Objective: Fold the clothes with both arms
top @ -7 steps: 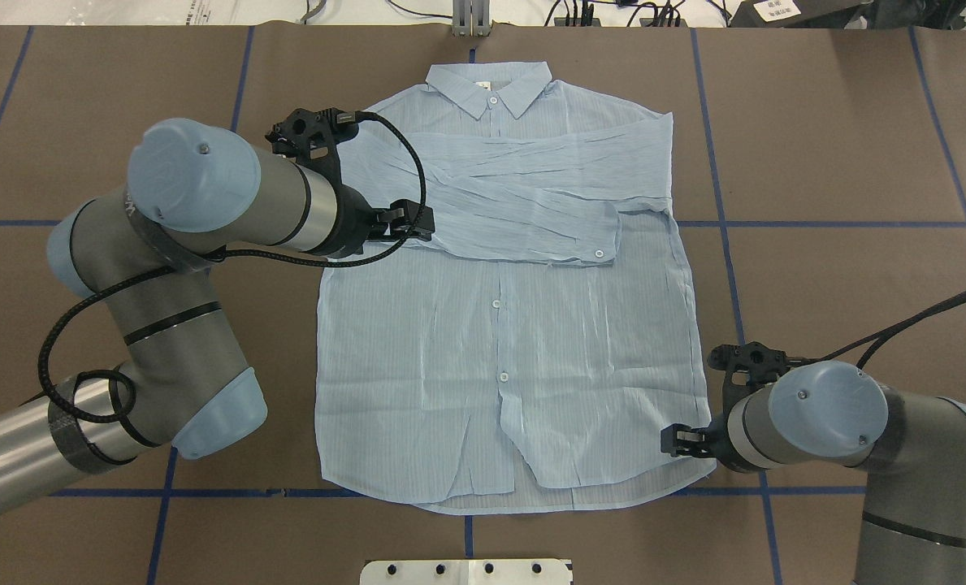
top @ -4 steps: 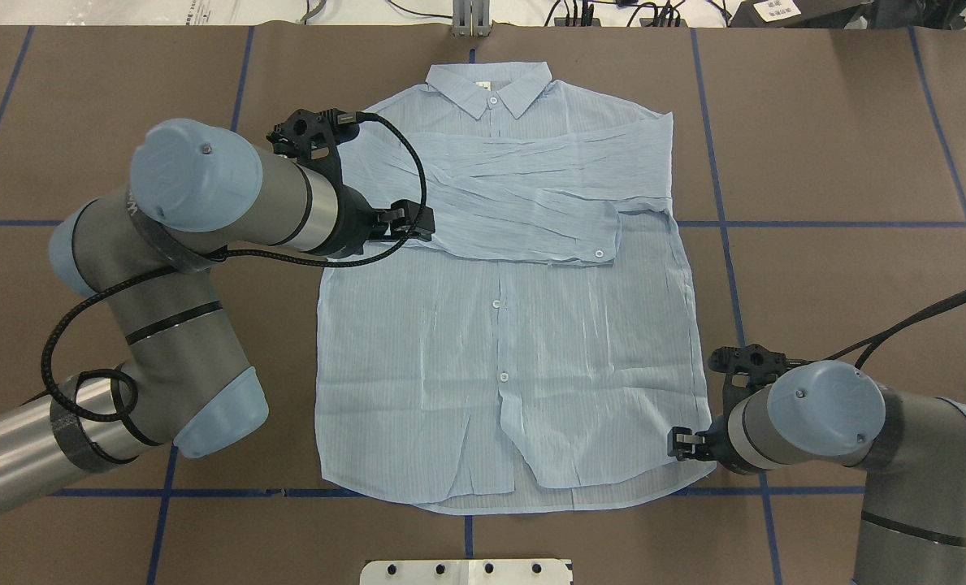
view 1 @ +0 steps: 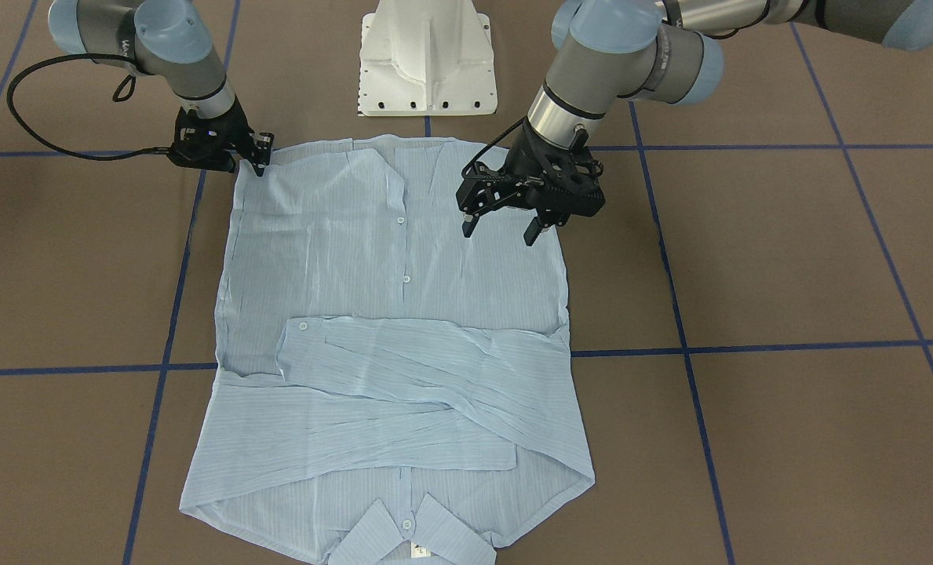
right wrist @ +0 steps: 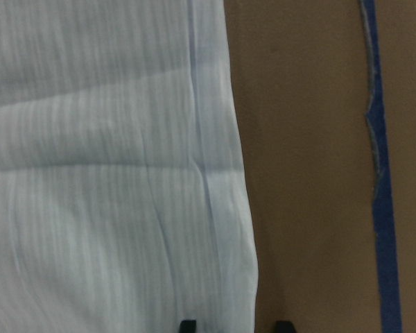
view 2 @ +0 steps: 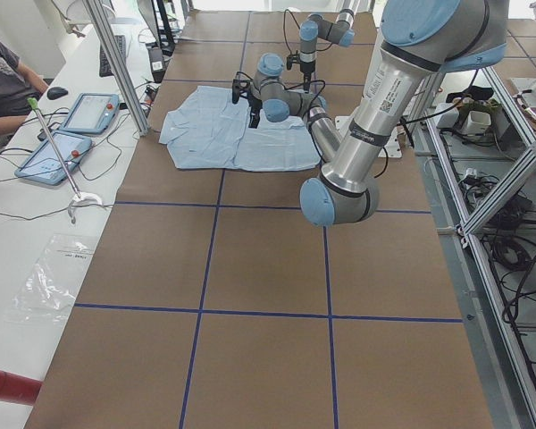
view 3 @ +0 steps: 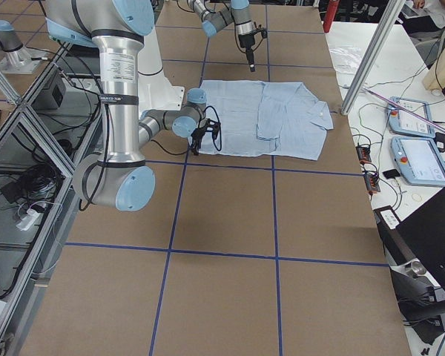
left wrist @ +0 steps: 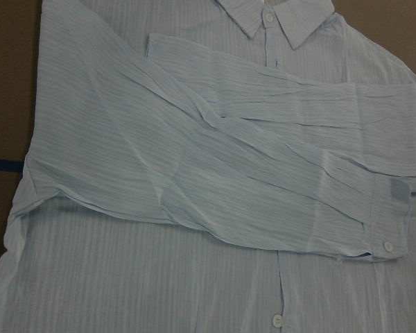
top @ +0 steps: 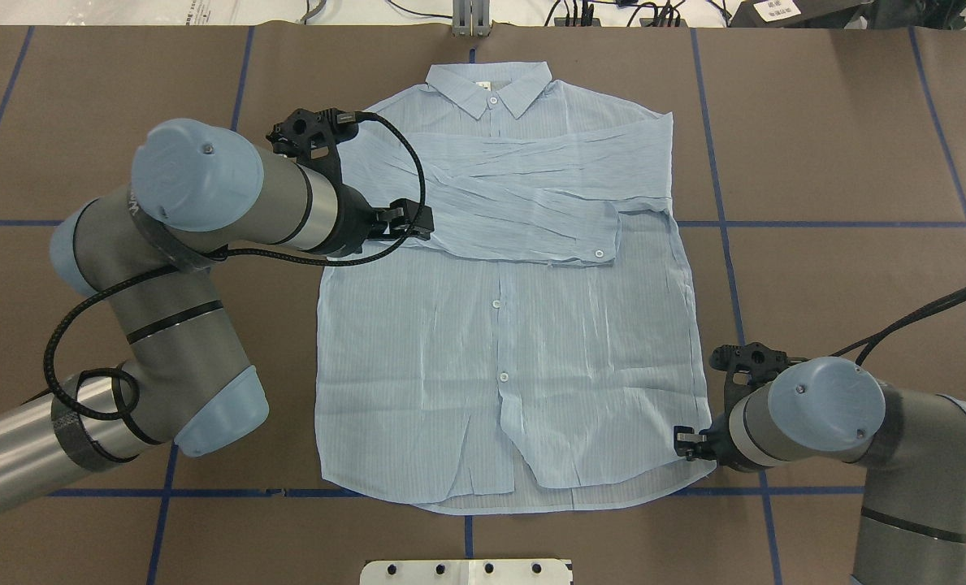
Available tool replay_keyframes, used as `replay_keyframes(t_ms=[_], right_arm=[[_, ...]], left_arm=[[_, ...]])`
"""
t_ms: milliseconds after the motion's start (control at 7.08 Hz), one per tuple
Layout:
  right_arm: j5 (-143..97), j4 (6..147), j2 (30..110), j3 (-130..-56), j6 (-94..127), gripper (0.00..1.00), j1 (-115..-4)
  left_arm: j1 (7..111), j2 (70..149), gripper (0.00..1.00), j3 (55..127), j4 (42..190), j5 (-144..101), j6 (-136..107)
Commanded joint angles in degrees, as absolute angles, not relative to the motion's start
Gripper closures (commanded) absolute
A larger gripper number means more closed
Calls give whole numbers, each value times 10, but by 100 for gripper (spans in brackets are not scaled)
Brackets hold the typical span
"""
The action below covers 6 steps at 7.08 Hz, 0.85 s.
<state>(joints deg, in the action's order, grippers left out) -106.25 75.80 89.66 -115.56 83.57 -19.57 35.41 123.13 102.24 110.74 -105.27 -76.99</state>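
Observation:
The pale-blue striped shirt [top: 515, 366] lies flat and buttoned on the brown table, collar at the far side, both sleeves folded across the chest. It also shows in the front view [view 1: 356, 259]. My left gripper [view 1: 497, 233] is open and empty, hovering over the shirt's left side by the sleeve fold [left wrist: 194, 173]; in the overhead view it [top: 418, 221] hangs over that fold. My right gripper [top: 679, 443] is half open and closing, low at the hem corner on my right. In the right wrist view its fingertips [right wrist: 187, 323] straddle the shirt's side edge [right wrist: 222, 173].
The white pedestal base [view 1: 427, 59] stands at the near table edge. Blue tape lines [top: 718, 223] cross the brown table cover. An operator [view 2: 0, 80] and tablets [view 2: 89, 112] are at a side desk beyond the far edge.
My right gripper has partly closed, staying about in place at the shirt's hem corner. The left arm has barely moved. The shirt lies as before.

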Motion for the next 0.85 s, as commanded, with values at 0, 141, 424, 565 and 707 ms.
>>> replay_keyframes(t_ms=[0, 141, 424, 565, 707], right_arm=[[-1071, 758, 903, -1156, 835, 64, -203], [-1072, 758, 902, -1156, 835, 74, -203], [-1067, 758, 901, -1154, 838, 90, -201], [-1067, 758, 898, -1151, 838, 95, -201], [-1067, 757, 895, -1151, 837, 100, -201]], left_arm=[[354, 1231, 2, 1022, 1107, -1051, -770], [354, 1232, 3, 1022, 1107, -1049, -771], [354, 1231, 4, 1022, 1107, -1049, -773], [354, 1231, 5, 1021, 1107, -1049, -774], [356, 1230, 6, 1021, 1107, -1049, -774]])
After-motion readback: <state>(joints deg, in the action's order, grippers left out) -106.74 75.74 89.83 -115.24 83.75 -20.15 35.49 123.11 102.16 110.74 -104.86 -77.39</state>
